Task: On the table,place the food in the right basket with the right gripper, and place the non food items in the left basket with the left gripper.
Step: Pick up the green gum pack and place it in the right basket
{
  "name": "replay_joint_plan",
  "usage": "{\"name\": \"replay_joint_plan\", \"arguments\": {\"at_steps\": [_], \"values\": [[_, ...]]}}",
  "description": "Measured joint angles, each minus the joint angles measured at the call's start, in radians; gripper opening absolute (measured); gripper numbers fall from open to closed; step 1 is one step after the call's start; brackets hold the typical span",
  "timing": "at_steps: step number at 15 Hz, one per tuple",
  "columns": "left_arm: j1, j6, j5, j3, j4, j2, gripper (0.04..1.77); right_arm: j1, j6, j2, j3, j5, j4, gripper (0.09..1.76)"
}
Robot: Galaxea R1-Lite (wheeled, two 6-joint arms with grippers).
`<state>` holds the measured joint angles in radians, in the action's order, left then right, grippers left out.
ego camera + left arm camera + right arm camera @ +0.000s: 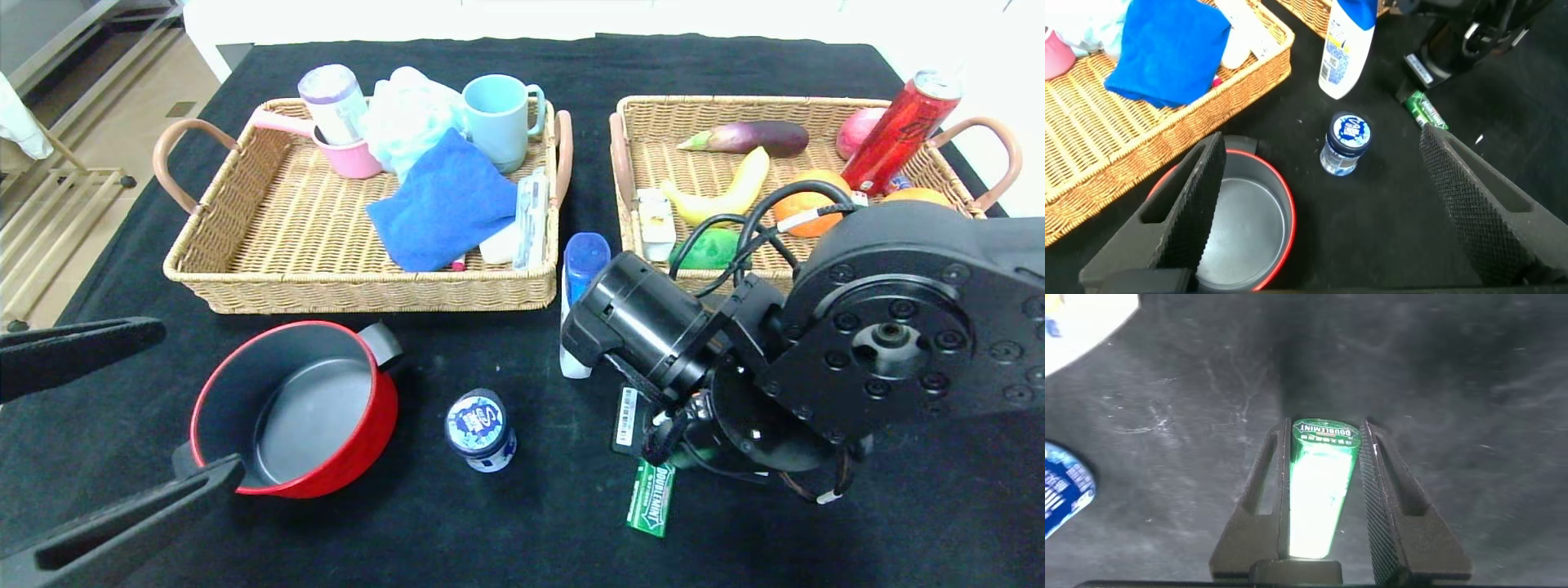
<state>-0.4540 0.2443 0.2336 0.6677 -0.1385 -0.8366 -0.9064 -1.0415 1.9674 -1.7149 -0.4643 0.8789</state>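
Gum pack point(1321, 490) clamped lengthwise between right gripper point(1323, 437) fingers, near table point(522, 531) edge. Lift straight, clear right basket point(653, 106) rim before release. Left gripper point(1323, 188) wide open, empty, near-left.

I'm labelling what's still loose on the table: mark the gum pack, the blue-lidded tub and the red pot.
gum pack point(651, 498), head view, its green label.
blue-lidded tub point(480, 429), head view, its lid top.
red pot point(363, 437), head view, its red outer wall.

Bright, even light from above. Far edge of the surface point(735, 57) washed out to white beyond the black cloth. Soft shadow under the red pot point(298, 408). Strong glare on the green gum pack point(1319, 498) in the right wrist view, close parts blurred.
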Motion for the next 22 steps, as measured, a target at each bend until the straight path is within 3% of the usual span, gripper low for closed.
{"name": "replay_joint_plan", "arguments": {"at_steps": [6,14,22], "values": [[0.0,0.009,0.0,-0.004,0.0,-0.001,1.72,0.009,0.049,-0.079,-0.056,-0.004,0.067,0.59],[-0.008,0.016,0.0,-0.007,0.0,-0.001,1.72,0.136,0.26,-0.139,-0.231,-0.054,0.048,0.59],[-0.008,0.016,0.0,-0.006,-0.001,0.0,1.72,0.25,0.444,-0.129,-0.256,-0.173,-0.348,0.59]]}}
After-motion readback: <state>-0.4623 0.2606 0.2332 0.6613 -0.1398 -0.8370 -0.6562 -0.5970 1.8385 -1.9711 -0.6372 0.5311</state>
